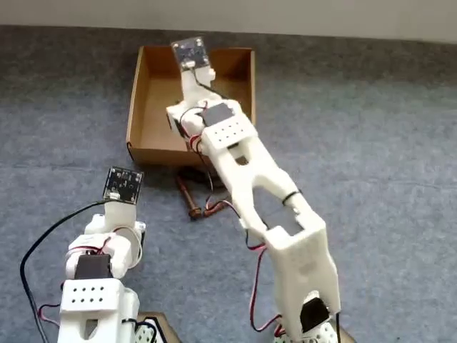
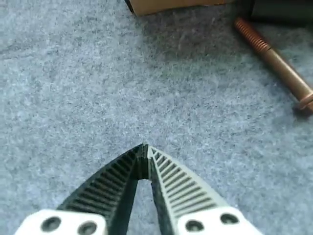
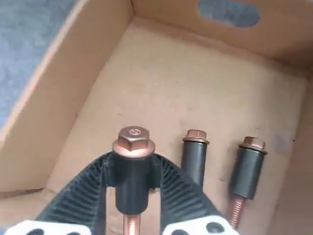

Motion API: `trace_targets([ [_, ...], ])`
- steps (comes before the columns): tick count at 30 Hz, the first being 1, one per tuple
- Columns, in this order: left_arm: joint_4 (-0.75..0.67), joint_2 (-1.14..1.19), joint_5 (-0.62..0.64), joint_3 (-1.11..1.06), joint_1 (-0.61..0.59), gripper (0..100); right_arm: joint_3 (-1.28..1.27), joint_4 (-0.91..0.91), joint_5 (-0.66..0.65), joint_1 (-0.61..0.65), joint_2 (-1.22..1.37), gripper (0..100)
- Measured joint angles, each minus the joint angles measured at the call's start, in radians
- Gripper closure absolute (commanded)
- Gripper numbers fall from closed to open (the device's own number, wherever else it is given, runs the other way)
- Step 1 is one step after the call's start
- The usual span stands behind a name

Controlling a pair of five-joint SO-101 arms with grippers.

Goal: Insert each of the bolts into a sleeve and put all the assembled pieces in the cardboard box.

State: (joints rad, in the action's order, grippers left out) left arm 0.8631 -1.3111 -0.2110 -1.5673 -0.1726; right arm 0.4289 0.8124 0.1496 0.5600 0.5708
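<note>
Our right gripper is pinching a black sleeve with a copper hex-head bolt through it, inside the brown cardboard box. Its long axis runs along the fingers, head past the tips, and the threaded end is cut off. Two more assembled pieces lie on the box floor. Our left gripper is pressed together over grey carpet, near a loose copper bolt with its thread end toward the box.

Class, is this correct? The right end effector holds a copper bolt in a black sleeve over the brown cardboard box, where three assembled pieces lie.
Wrong count: the right wrist view shows two black-sleeved copper bolts, not three, lying in the brown cardboard box. The rest stands.
</note>
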Motion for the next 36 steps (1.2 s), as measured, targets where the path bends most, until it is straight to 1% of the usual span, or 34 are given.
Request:
trace_targets([
  [7, 0.003, 0.000, 0.000, -0.002, 0.000, 98, 0.060, 0.000, 0.000, 0.000, 0.080, 99.2],
  [26, 0.003, 0.000, 0.003, -0.002, 0.000, 98, 0.061, -0.012, 0.003, 0.000, 0.198, 98.8],
  [28, 0.003, 0.000, 0.003, -0.002, 0.000, 98, 0.061, -0.015, 0.003, 0.000, 0.198, 95.7],
  [32, 0.003, 0.000, 0.003, -0.002, 0.000, 98, 0.061, -0.015, 0.003, 0.000, 0.198, 82.7],
  [36, 0.003, 0.000, 0.003, -0.002, 0.000, 98, 0.063, -0.015, 0.003, 0.000, 0.198, 81.2],
])
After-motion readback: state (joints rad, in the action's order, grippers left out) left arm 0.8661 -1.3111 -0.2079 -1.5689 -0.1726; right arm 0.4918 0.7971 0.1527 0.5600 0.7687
